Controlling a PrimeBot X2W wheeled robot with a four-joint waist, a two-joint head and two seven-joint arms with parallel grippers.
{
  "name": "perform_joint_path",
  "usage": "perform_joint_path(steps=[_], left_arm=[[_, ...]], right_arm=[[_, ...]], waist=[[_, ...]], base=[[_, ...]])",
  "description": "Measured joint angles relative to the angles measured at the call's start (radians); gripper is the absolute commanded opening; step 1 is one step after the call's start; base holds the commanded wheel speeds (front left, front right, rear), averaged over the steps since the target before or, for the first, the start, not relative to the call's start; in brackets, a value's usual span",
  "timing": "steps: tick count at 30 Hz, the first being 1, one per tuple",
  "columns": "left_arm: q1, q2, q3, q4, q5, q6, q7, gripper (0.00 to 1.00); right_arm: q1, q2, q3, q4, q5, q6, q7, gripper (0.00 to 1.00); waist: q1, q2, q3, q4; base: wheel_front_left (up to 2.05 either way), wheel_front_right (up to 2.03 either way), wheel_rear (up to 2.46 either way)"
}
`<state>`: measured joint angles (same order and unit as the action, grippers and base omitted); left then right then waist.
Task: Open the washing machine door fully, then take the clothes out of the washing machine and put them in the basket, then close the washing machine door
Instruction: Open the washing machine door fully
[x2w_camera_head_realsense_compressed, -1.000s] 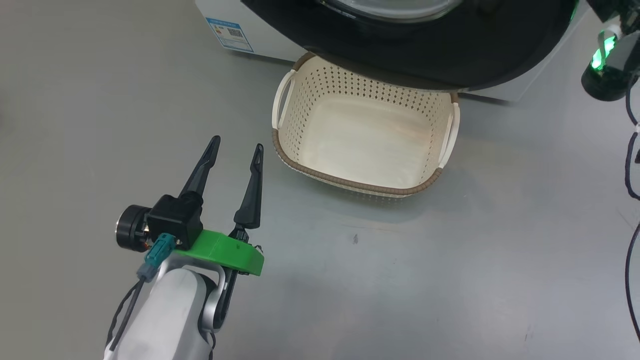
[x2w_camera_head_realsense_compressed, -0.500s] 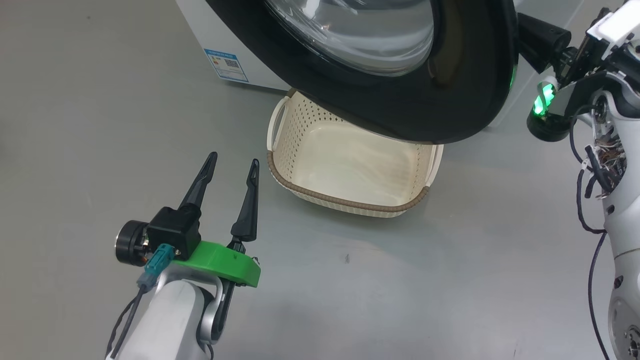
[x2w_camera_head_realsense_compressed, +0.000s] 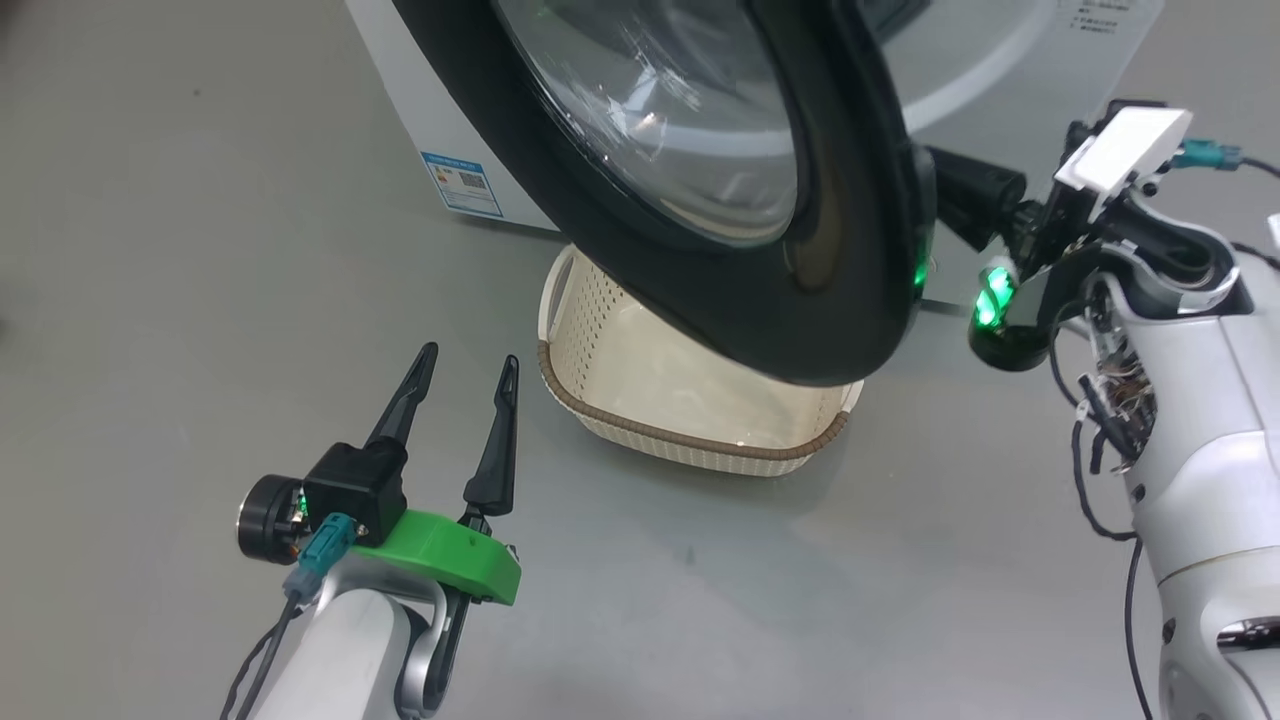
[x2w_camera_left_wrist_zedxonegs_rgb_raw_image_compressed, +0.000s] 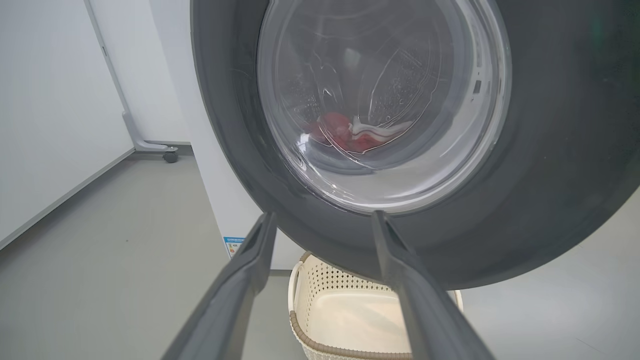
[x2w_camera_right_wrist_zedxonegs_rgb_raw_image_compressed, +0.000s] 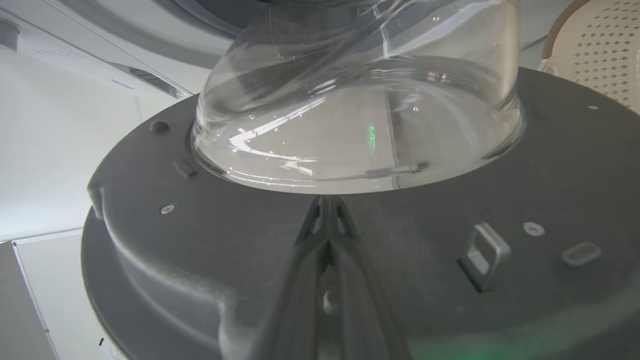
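The washing machine door (x2w_camera_head_realsense_compressed: 840, 290), with its black rim and bulging glass, stands partly open over the basket (x2w_camera_head_realsense_compressed: 690, 440). My right gripper (x2w_camera_right_wrist_zedxonegs_rgb_raw_image_compressed: 327, 201) is shut with nothing in it, behind the door, its tips at the door's grey inner face (x2w_camera_right_wrist_zedxonegs_rgb_raw_image_compressed: 210, 240) just below the glass bowl. The right wrist (x2w_camera_head_realsense_compressed: 1100, 200) shows past the door's edge. My left gripper (x2w_camera_head_realsense_compressed: 462, 365) hangs open and empty over the floor, left of the basket. Through the glass, the red and white clothes (x2w_camera_left_wrist_zedxonegs_rgb_raw_image_compressed: 350, 135) lie in the drum. The washing machine (x2w_camera_head_realsense_compressed: 430, 110) is a white box.
A blue label (x2w_camera_head_realsense_compressed: 462, 185) sits low on the machine's front. Grey floor (x2w_camera_head_realsense_compressed: 750, 600) spreads in front of the basket (x2w_camera_left_wrist_zedxonegs_rgb_raw_image_compressed: 345, 320). A white wall and a wheeled stand foot (x2w_camera_left_wrist_zedxonegs_rgb_raw_image_compressed: 170, 156) lie to the machine's left.
The head view has shifted. The door has swung further out over the basket, and the right arm has come into view behind it. The left gripper has stayed put, open.
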<state>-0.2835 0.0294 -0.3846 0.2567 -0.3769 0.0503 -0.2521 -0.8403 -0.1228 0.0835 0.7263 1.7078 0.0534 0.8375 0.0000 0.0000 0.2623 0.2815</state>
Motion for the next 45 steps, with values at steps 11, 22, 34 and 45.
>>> perform_joint_path(steps=[11,22,34,45], left_arm=[[0.032,0.001,-0.004,0.019,0.0,-0.004,0.0,1.0],[0.057,0.002,-0.005,0.026,0.0,-0.012,0.0,1.0],[0.084,0.004,-0.005,0.027,0.0,-0.012,0.0,1.0],[0.088,0.004,-0.002,0.026,0.0,-0.012,0.0,1.0]], right_arm=[[0.078,0.037,0.048,-0.016,0.014,0.007,0.03,0.0],[0.134,0.051,0.101,-0.037,0.028,0.007,0.042,0.0],[0.183,0.05,0.192,-0.08,0.105,-0.003,0.046,0.0],[0.226,0.053,0.321,-0.142,0.203,-0.014,0.044,0.0]], waist=[[0.0,0.0,-0.052,0.029],[0.0,0.0,-0.093,0.074],[0.0,0.0,-0.122,0.124],[0.0,0.0,-0.13,0.165]], base=[[0.0,0.0,0.0],[0.0,0.0,0.0],[0.0,0.0,0.0],[0.0,0.0,0.0]])
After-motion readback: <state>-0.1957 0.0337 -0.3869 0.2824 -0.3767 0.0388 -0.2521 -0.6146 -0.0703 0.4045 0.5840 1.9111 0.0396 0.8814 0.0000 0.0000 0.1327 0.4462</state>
